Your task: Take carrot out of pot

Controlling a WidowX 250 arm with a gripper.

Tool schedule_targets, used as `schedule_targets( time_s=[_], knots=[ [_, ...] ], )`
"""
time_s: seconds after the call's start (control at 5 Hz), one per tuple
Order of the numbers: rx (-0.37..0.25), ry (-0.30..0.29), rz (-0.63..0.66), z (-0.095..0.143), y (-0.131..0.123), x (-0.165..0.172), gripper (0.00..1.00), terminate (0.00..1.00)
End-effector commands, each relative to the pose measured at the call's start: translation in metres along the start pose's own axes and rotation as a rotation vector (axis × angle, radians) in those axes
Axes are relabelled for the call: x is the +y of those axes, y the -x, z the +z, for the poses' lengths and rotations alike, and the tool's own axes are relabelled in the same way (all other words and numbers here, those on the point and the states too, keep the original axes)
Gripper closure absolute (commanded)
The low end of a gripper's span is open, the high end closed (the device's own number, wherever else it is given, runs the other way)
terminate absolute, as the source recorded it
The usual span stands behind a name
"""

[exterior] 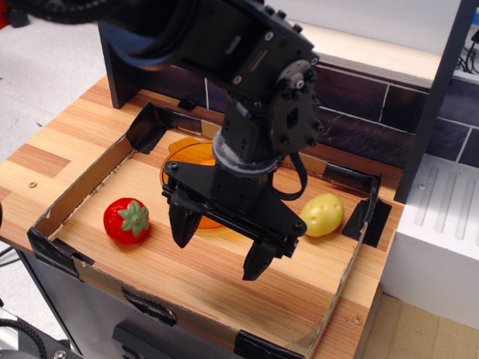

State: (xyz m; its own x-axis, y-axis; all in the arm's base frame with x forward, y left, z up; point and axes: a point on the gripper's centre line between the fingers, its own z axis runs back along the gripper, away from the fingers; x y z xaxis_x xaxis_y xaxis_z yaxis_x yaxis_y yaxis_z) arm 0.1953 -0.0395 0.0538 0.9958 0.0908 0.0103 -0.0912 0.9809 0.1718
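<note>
While the tool point(219, 245) hangs wide open and empty, the pot point(188, 155) sits just behind it, strawberry point(126, 220) left, yellow lump point(322, 214) right.

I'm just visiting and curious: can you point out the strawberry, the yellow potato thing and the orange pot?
strawberry point(126, 221): camera view, on its red body beside the green leaves.
yellow potato point(322, 215): camera view, middle of its pale skin.
pot point(187, 152): camera view, on the amber wall left of the gripper.
</note>
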Motion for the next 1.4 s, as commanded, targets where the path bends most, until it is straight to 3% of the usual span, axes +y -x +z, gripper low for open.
schedule_targets(
  time_s=[0.0, 0.2, 0.4, 0.6, 0.8, 1.0, 1.2],
  knots=[
    [0.0, 0.0, 0.0, 0.0, 0.0, 0.0, 0.0, 0.0],
    [0.011, 0.051, -0.151, 0.018, -0.004, 0.016, 0.0, 0.0],
    [-0.105, 0.089, -0.363, 0.044, -0.012, 0.034, 0.0, 0.0],
    [-0.193, 0.004, -0.603, 0.052, -0.03, 0.043, 0.0, 0.0],
    [-0.246, -0.02, -0.849, 0.05, -0.048, 0.04, 0.0, 0.0],
    [-0.225, -0.066, -1.1, 0.048, -0.074, 0.027, 0.0, 0.0],
    [-0.201, -0.093, -1.246, 0.045, -0.092, 0.021, 0.0, 0.0]
  ],
)
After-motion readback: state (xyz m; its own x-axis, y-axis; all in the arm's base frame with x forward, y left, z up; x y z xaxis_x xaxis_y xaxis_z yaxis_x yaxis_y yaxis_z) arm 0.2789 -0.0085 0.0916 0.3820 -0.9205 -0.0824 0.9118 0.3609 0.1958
